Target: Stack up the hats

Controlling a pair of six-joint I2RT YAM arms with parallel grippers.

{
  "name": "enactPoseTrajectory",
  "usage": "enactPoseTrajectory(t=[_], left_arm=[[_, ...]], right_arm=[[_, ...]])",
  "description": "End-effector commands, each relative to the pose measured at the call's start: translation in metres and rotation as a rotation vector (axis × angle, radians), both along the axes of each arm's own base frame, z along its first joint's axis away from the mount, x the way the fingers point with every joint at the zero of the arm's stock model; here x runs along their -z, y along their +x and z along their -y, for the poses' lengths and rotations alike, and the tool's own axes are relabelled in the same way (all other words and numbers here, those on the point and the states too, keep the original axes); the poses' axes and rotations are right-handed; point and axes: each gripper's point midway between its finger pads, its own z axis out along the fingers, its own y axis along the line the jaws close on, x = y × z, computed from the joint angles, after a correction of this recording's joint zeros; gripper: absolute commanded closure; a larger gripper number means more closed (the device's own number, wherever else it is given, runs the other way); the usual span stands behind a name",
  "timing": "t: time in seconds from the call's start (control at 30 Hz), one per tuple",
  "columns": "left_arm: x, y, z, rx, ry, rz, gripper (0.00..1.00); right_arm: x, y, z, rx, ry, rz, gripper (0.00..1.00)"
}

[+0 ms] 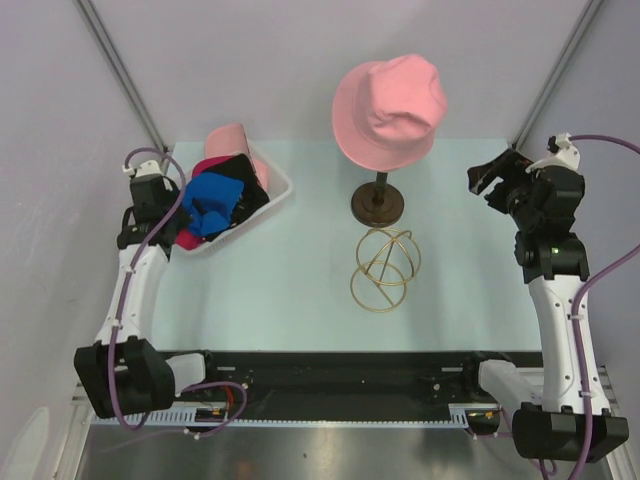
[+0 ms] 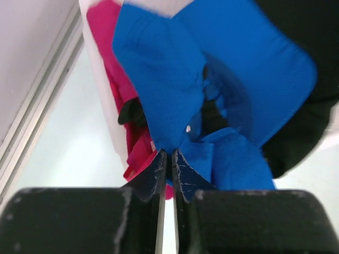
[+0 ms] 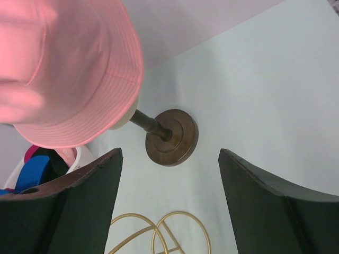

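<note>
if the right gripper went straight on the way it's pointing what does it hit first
Probably the round dark-brown stand base, centred ahead of the open right gripper; depth is unclear.

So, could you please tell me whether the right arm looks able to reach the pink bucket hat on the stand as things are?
Probably yes: the right hand is open and faces the bucket hat, with nothing visible between them.

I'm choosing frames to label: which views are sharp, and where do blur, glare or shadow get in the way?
Top external: evenly lit and sharp, no harsh shadows on the table. Left wrist: the blue cap fills the frame, fairly sharp, the fingers dark. Right wrist: the bucket hat is blurred close to the lens, while the stand base is sharp.
</note>
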Motion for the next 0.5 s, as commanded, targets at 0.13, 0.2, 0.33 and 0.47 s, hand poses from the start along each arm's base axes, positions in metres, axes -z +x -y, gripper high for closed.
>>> enactPoseTrajectory(t=[0.13, 0.2, 0.33, 0.47], left_arm=[[-0.126, -0.011, 0.049, 0.318, 0.017, 0.33, 1.0], [-0.14, -0.017, 0.066, 0.393, 0.016, 0.35, 1.0], [-0.166, -0.028, 0.106, 0.544, -0.076, 0.419, 1.0], [-0.22, -0.043, 0.141, 0.693, -0.132, 0.541, 1.0]], right_arm=[[-0.071, -0.014, -0.016, -0.04, -0.089, 0.175, 0.22], [-0.088, -0.017, -0.034, -0.102, -0.089, 0.232, 0.22], [-0.118, -0.026, -0.073, -0.246, -0.088, 0.337, 0.22], [-0.138, -0.036, -0.117, -0.405, -0.073, 0.419, 0.22]])
